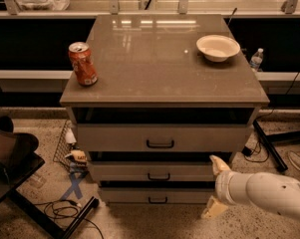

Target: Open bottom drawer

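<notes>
The bottom drawer [134, 195] is the lowest of three grey-beige drawers in the cabinet and it is closed. Its small black bar handle [158, 200] sits at the middle of its front. My gripper [216, 186] is at the lower right, in front of the right end of the middle and bottom drawers. Its two cream fingers [218, 164] stand apart, one above the other, and hold nothing. It is to the right of the handle and does not touch it.
An orange soda can [82, 63] stands at the cabinet top's left front and a white bowl [218, 47] at its right back. A black stand [20, 183] and cables [65, 210] lie on the floor to the left. A water bottle [256, 59] stands behind on the right.
</notes>
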